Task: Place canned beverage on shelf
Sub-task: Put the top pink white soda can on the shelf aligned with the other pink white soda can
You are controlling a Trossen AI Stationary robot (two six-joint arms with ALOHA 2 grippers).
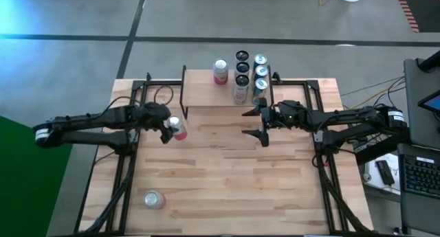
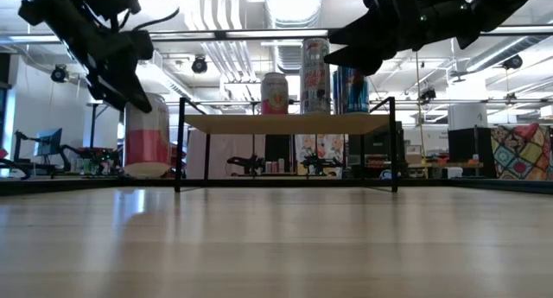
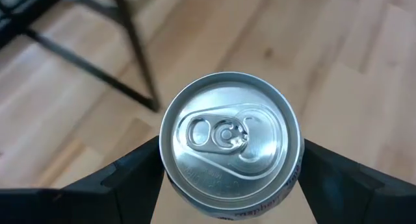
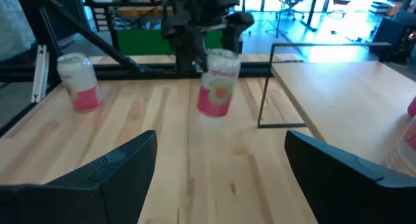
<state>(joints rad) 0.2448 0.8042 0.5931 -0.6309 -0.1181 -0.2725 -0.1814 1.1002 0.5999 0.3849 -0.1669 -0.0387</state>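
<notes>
My left gripper (image 1: 170,129) is shut on a pink and white canned beverage (image 1: 178,128), held left of the shelf (image 1: 206,93). The shelf is a low riser with a light wood top on thin black legs, standing at the table's far edge. The right wrist view shows the can (image 4: 218,91) tilted, hanging under the gripper. My right gripper (image 1: 262,123) hovers open just in front of the shelf's right end and holds nothing. My left gripper pinches the can between its two fingers (image 3: 130,175), one on each side of the wall just below the top rim (image 3: 170,185). The fingers slant down from above and from the table's left. The can is tilted and seems lifted clear of the table.
Several cans (image 1: 242,75) stand on the shelf's right part, and a pink one (image 1: 220,71) stands near its far middle. Another pink can (image 1: 154,199) sits near the table's front left. Black frame rails (image 1: 127,161) run along both sides. Bare wood lies mid-table.
</notes>
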